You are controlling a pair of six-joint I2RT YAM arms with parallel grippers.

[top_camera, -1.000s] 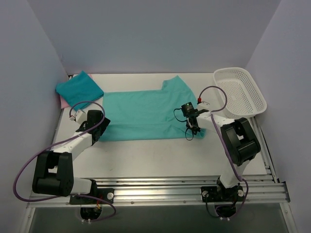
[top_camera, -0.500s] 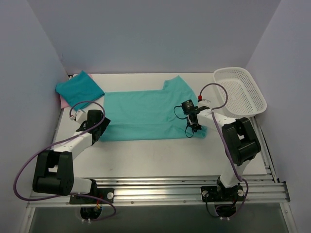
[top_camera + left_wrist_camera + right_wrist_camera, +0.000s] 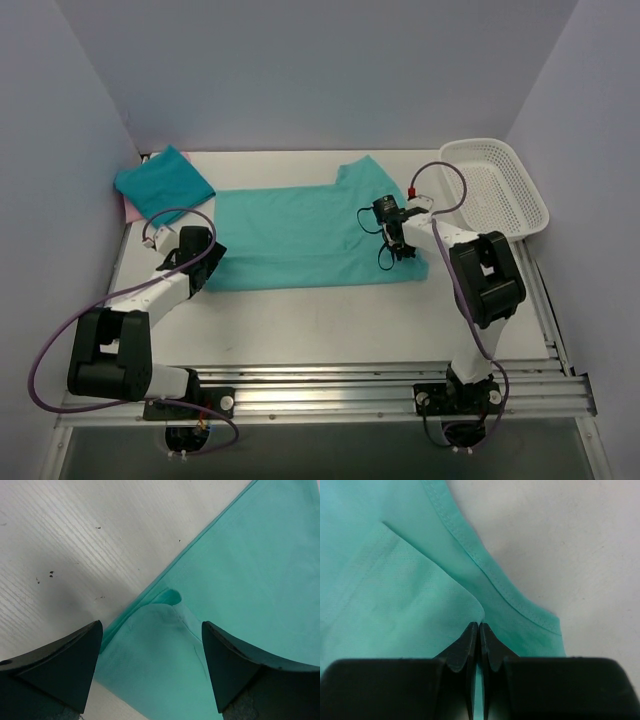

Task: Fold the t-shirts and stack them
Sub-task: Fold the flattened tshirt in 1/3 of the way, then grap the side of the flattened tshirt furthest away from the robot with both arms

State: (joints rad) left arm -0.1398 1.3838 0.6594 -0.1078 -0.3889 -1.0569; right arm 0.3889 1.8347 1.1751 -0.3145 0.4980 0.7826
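Observation:
A teal t-shirt [image 3: 300,235] lies spread flat mid-table. My right gripper [image 3: 398,248] is over its right part, shut on a pinched fold of the teal cloth [image 3: 420,595]; the right wrist view shows its fingertips [image 3: 479,625] closed together on the cloth beside a stitched hem. My left gripper [image 3: 210,265] is open at the shirt's near left corner; the left wrist view shows its jaws [image 3: 152,630] wide apart, either side of a folded-over corner [image 3: 160,650], with nothing held. A folded teal shirt [image 3: 163,183] lies at the back left on a pink one [image 3: 128,208].
A white mesh basket [image 3: 495,190] stands at the back right, close to the right arm. Purple walls close in the table on the left, right and back. Bare white table [image 3: 320,320] runs between the shirt and the arm bases.
My right gripper has moved toward the far side of the table over the shirt's right part, still pinching the cloth. The left arm has not moved.

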